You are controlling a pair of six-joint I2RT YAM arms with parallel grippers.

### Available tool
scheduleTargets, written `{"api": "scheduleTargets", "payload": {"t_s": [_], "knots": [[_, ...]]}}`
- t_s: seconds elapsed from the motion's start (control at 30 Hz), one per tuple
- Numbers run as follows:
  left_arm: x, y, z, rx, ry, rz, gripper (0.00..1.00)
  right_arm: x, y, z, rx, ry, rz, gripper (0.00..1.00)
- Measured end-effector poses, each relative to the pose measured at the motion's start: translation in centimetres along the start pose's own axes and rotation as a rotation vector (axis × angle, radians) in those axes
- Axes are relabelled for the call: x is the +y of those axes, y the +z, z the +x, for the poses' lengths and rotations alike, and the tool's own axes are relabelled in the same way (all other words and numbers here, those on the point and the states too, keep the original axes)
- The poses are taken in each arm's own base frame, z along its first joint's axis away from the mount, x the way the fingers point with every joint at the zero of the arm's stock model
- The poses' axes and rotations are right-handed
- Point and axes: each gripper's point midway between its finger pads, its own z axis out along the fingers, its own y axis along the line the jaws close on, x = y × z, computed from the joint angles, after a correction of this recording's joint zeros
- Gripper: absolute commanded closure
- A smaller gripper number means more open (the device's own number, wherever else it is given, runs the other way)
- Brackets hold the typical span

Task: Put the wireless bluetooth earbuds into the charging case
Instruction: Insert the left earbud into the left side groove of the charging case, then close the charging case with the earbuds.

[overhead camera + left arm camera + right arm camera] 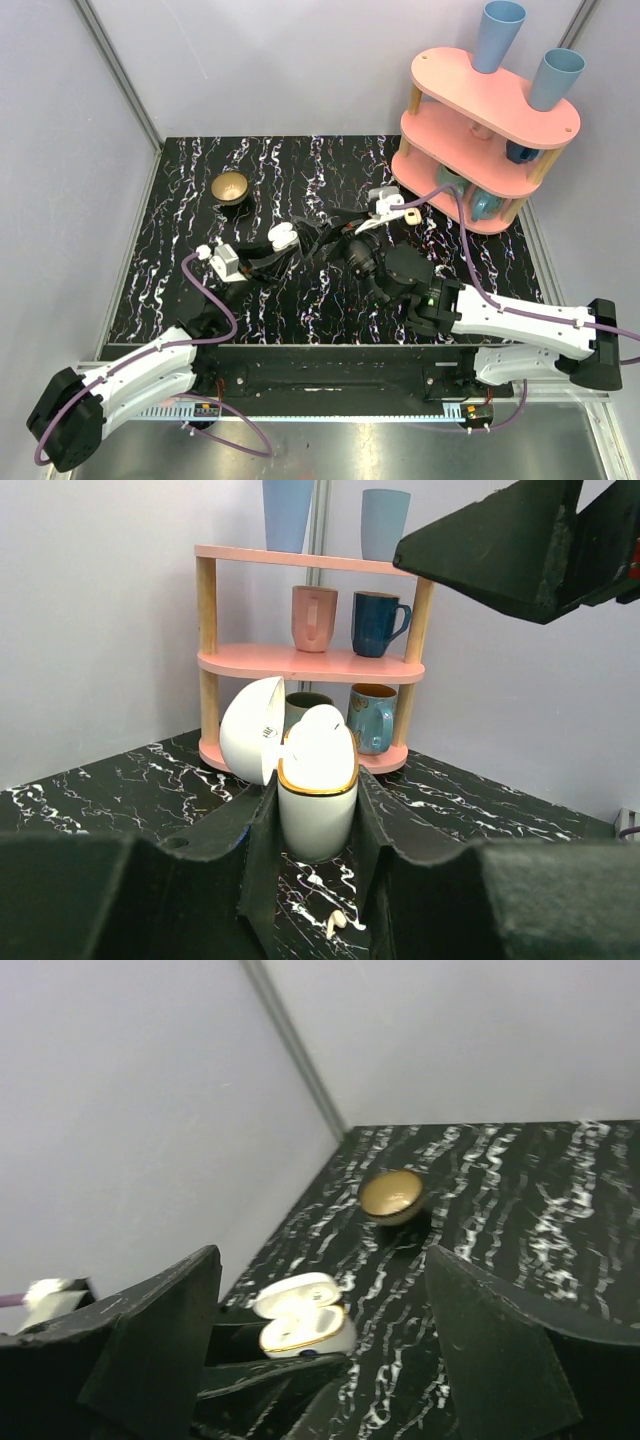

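Low-reaching left gripper (318,832) clamps the charging case (317,780) upright — right gripper (322,1358) gapes empty; only left wrist shows an earbud (336,920).

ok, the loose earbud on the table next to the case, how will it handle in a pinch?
The earbud looks tiny, glossy and rounded, so it will probably slip from a pinch. It lies loose on the hard marbled table, so a nudge would likely skid or roll it. Probably very light, too.

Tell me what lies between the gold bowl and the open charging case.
Nothing: the right wrist view shows only bare marbled tabletop between the bowl and the case.
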Motion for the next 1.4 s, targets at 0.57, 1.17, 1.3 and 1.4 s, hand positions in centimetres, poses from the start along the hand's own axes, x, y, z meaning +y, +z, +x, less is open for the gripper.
{"api": "scheduleTargets", "payload": {"t_s": [0.57, 1.17, 1.3, 1.4], "knots": [[-0.6, -0.3, -2.6, -0.067, -0.018, 0.01, 1.0, -6.6, 5.0, -8.2, 0.037, -0.024, 0.265, 0.0], [-0.8, -0.7, -0.6, 0.068, 0.034, 0.032, 1.0, -14.1, 3.5, 6.9, 0.596, 0.17, 0.304, 0.0], [-1.3, -0.2, 0.1, 0.095, 0.028, 0.069, 1.0, -12.8, 3.7, 7.0, 0.612, 0.197, 0.242, 0.0], [-1.5, -0.1, 1.1, 0.121, 0.018, 0.089, 1.0, -11.9, 3.8, 7.0, 0.623, 0.212, 0.194, 0.0]]}}
